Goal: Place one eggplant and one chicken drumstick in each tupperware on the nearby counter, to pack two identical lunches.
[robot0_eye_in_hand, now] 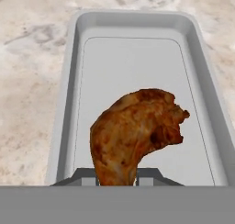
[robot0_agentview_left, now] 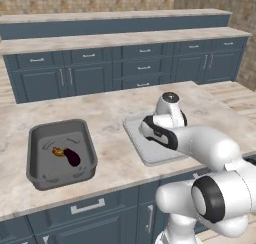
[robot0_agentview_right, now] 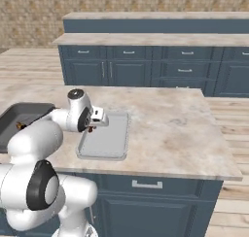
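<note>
Browned orange drumstick [robot0_eye_in_hand: 137, 131], pale grey tray [robot0_eye_in_hand: 69, 103], beige mottled counter [robot0_eye_in_hand: 32, 81]

We saw flat, even rendered light with no glare and no clear source. Shadows were faint: only a soft darkening inside the dark tub [robot0_agentview_left: 35, 158] at the lower left of the left base view. Edges looked coarse and slightly soft; no lens distortion showed.

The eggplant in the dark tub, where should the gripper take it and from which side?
Best guess: from straight above, across the middle of the eggplant. It lies flat on the floor of the dark tub, whose tall walls block any sideways approach; close across its narrow width, clear of the drumstick beside it.
</note>
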